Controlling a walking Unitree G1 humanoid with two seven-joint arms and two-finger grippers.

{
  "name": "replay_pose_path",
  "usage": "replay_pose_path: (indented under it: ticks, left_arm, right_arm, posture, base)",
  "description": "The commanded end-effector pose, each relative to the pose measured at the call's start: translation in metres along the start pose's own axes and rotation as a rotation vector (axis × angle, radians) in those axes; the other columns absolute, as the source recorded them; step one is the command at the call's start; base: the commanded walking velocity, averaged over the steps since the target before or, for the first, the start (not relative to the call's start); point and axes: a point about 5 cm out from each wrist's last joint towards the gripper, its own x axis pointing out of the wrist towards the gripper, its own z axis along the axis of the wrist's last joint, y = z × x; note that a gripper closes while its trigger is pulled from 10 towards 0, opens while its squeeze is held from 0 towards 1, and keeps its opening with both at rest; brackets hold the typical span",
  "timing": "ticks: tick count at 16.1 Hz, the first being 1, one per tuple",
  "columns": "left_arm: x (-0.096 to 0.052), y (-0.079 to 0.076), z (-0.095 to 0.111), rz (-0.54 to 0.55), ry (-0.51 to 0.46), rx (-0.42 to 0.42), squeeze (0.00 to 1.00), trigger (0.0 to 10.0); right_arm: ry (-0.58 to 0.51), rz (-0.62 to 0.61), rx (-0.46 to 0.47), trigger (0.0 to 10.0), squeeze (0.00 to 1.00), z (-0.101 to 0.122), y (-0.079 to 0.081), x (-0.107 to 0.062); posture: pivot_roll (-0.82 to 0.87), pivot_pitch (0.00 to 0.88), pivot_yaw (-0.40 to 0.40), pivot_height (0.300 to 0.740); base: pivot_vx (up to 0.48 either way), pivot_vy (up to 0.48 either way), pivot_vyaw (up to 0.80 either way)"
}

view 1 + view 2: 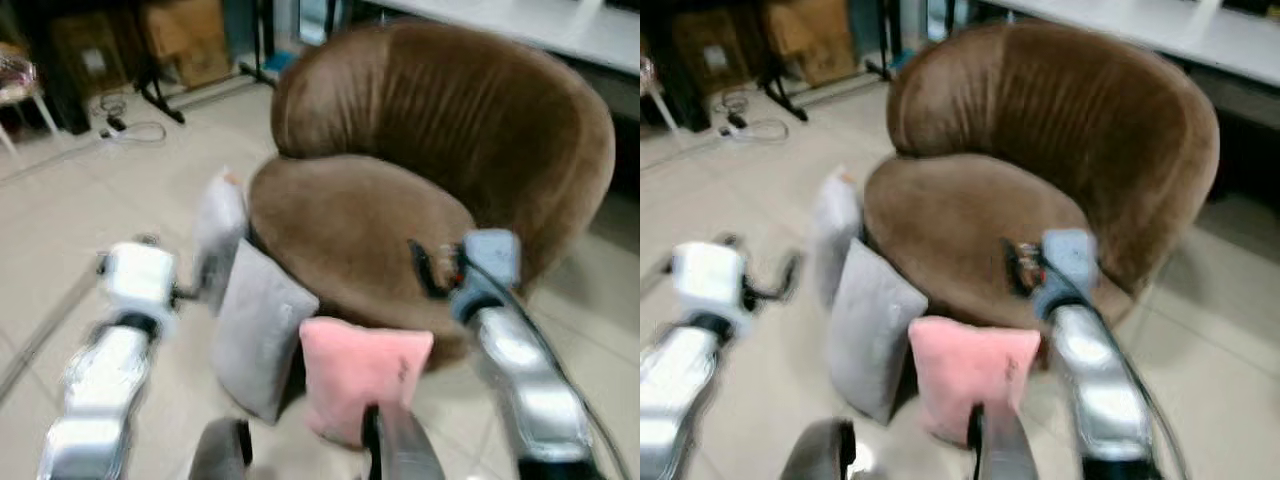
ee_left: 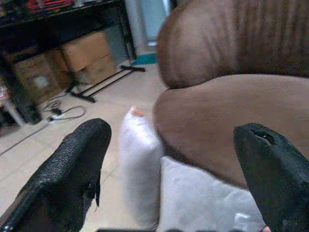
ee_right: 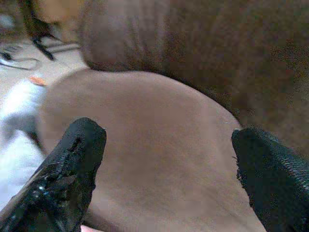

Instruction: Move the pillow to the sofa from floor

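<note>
Look to the upper left of the head views and you find two brown cardboard boxes sitting on the pale tiled floor against a dark shelving unit. Just in front of them a black metal stand leg slants across the tiles, and beside it a white power strip with a looped grey cable lies flat. At the far left edge you see part of a white-legged stool. Along the upper right runs a light grey counter top. Motion blur softens everything, so finer detail on the boxes is unreadable.
</note>
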Motion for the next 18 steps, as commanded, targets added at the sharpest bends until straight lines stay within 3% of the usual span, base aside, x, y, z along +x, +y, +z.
replay_pose_path:
  ticks: [1,14,18]
  left_arm:
    - [-0.002,0.006,0.001,0.017,0.001,0.029,0.00,10.0]
    - [0.002,0.004,0.009,0.027,-0.027,0.033,0.00,10.0]
    - [0.002,0.001,0.012,-0.009,-0.046,0.006,0.00,10.0]
  right_arm:
    - [-0.007,0.057,0.019,10.0,1.00,0.004,0.010,0.002]
    - [0.019,0.054,-0.007,10.0,1.00,0.000,0.009,0.003]
    - [0.014,0.121,-0.040,10.0,1.00,0.001,0.014,0.003]
  posture:
    - [-0.07,0.000,-0.039,0.585]
    - [-0.07,0.000,-0.035,0.455]
    - [-0.08,0.000,-0.035,0.455]
  base:
    - [0.000,0.000,0.00]
    - [0.000,0.000,0.00]
    - [0.070,0.000,0.18]
